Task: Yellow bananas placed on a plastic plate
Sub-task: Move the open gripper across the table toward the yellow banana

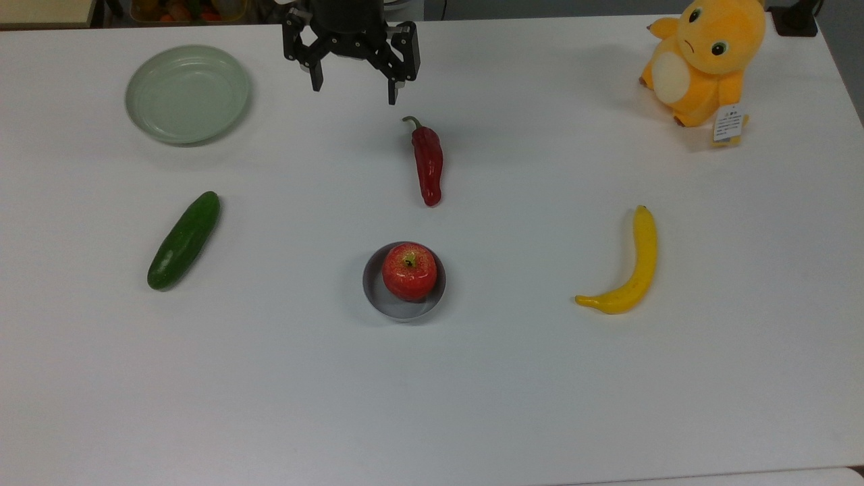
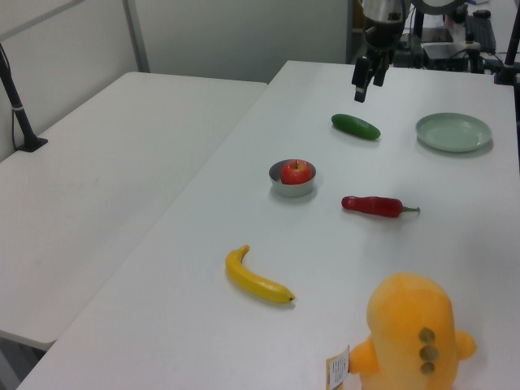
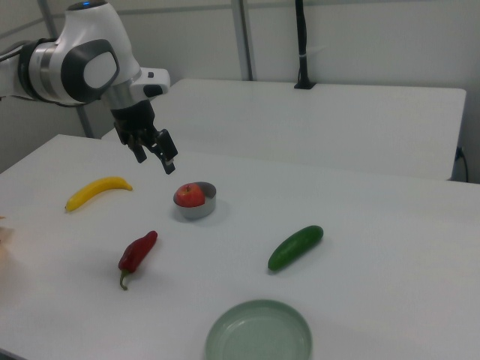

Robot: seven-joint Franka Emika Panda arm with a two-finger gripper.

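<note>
White table carries everything, its near and side edges cut off in the top view. Next in bulk, the arm shows its white shell in the right view, while in the top view its body runs out of frame above the gripper. An orange plush toy sits at the top view's upper right; in the left view it is seen from behind and cut off at the bottom edge. The plate, pale green, lies at the top view's upper left and holds nothing; in the right view its near rim is clipped by the frame's bottom. A cucumber lies below the plate in the top view, well apart from it. The banana lies on the bare table at the top view's right, far from the plate and from the gripper. A red pepper lies just below the gripper in the top view. A small grey dish near the middle holds a red apple, which fills most of it. The gripper hangs above the table between plate and pepper, its fingers spread wide apart, holding and touching nothing.
</note>
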